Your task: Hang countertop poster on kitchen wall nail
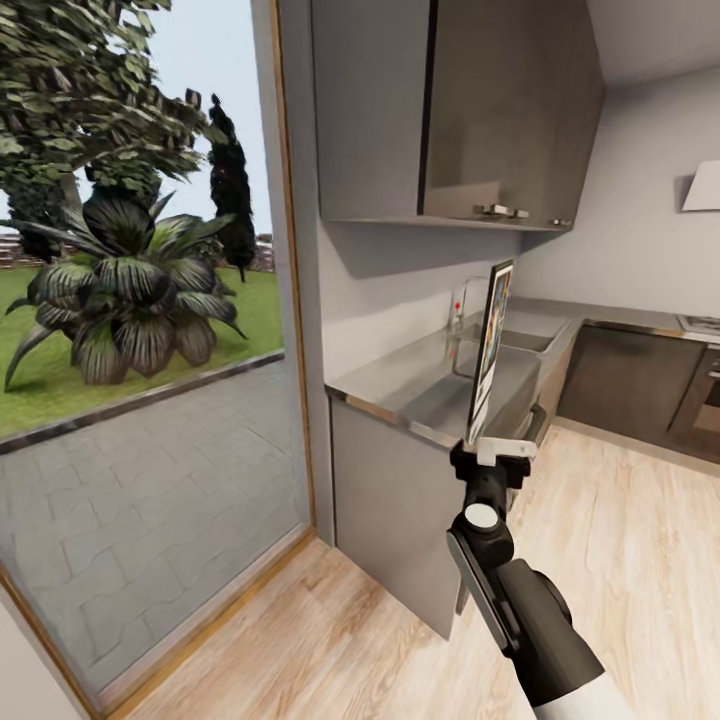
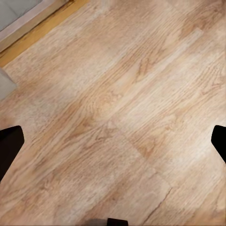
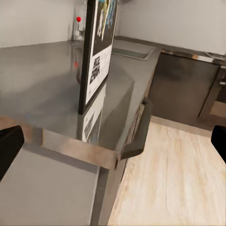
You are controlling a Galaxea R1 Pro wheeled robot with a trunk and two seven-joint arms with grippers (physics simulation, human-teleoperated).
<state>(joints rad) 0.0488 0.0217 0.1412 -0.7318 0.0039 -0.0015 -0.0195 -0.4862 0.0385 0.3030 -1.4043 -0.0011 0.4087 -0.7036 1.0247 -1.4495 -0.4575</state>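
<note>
The poster (image 1: 490,350) stands upright on the kitchen countertop (image 1: 400,385), seen nearly edge-on from the head view, close to the counter's front edge. In the right wrist view the poster (image 3: 96,61) shows its thin black frame, white border and dark artwork, mirrored in the steel countertop (image 3: 42,80). My right gripper (image 1: 497,455) sits just below and in front of the poster's lower end, open, with its dark fingers (image 3: 9,150) spread wide and nothing between them. My left gripper (image 2: 113,141) is open over the wooden floor.
A sink (image 1: 520,335) and slim tap (image 1: 462,300) lie behind the poster. Grey upper cabinets (image 1: 460,110) hang above the counter. A tall glass pane (image 1: 130,300) to the garden is at the left. Lower cabinets and an oven (image 1: 700,390) line the far right. A drawer handle (image 3: 139,127) juts out below the counter edge.
</note>
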